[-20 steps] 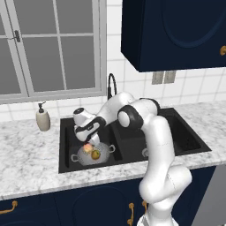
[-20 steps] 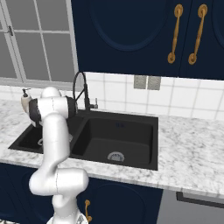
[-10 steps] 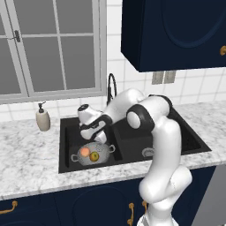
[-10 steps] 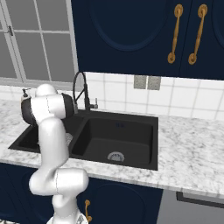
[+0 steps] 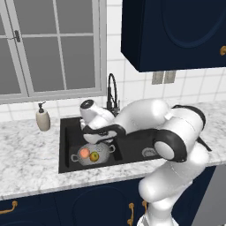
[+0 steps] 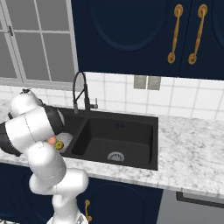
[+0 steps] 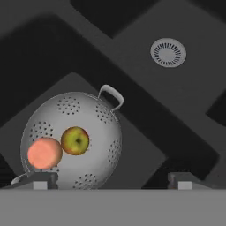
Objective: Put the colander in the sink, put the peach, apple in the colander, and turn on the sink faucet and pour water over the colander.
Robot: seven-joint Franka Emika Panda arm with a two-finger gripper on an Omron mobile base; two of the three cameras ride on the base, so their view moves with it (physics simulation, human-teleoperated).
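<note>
The silver colander [image 5: 93, 153] stands in the left basin of the black sink [image 5: 66, 128]. Inside it lie the orange-pink peach [image 5: 84, 153] and the yellow-green apple [image 5: 94, 156], side by side. My gripper [image 5: 100, 134] hangs open just above the colander, holding nothing. From the hand view, the colander [image 7: 73, 141] sits below with the peach [image 7: 44, 153] touching the apple [image 7: 75, 140], and my gripper [image 7: 112, 180] is spread wide. The black sink faucet [image 5: 112, 90] arches behind the hand; no stream comes from it. The colander [image 6: 64, 140] peeks out past my arm.
A beige soap dispenser [image 5: 43, 118] stands on the white marbled counter [image 5: 26, 163] left of the sink. The right basin holds a round silver drain [image 6: 116, 156]. A window lies behind the sink and dark blue cabinets [image 5: 176, 31] hang above right.
My hand has lifted up away from the colander and its jaws have spread a little wider. The peach and apple stay in the colander.
</note>
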